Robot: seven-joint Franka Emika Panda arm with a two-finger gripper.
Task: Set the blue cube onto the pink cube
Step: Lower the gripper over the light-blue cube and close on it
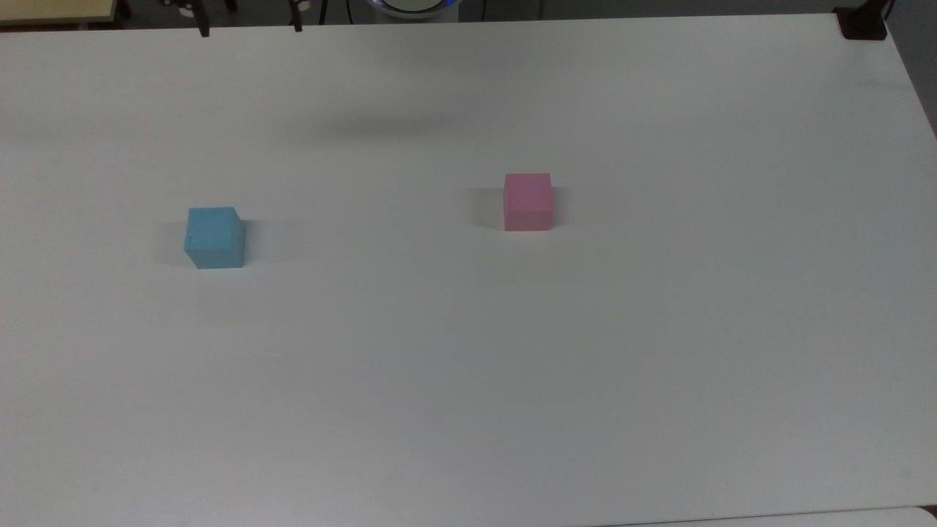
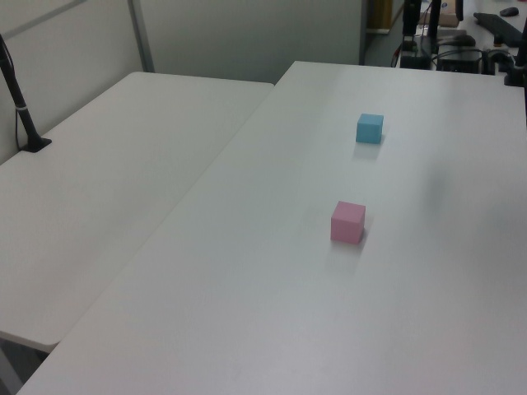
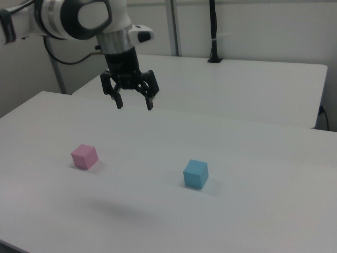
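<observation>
Up high over the desk [image 3: 253,158], my end effector [image 3: 134,104] hangs with its two fingers spread wide and nothing between them; the right view gives me this plainly, arm and all. From the top view I get just the two dark fingertips [image 1: 203,31] poking in at the upper edge, above the desk's far side, with a soft shadow on the white surface below them. The left view offers some dark hardware at the far end of the desk, which may be part of me, though I cannot make it out well enough to say.

The blue cube [image 1: 213,237] sits flat on the desk toward the top view's left, and the pink cube [image 1: 527,201] sits well apart from it toward the top view's right. In the right view their order flips: pink cube [image 3: 84,156] on the right view's left, blue cube [image 3: 196,174] nearer the middle. The left view lines them up in depth, blue cube [image 2: 370,127] farther, pink cube [image 2: 347,222] nearer. Both rest untouched, my end effector well above them.
</observation>
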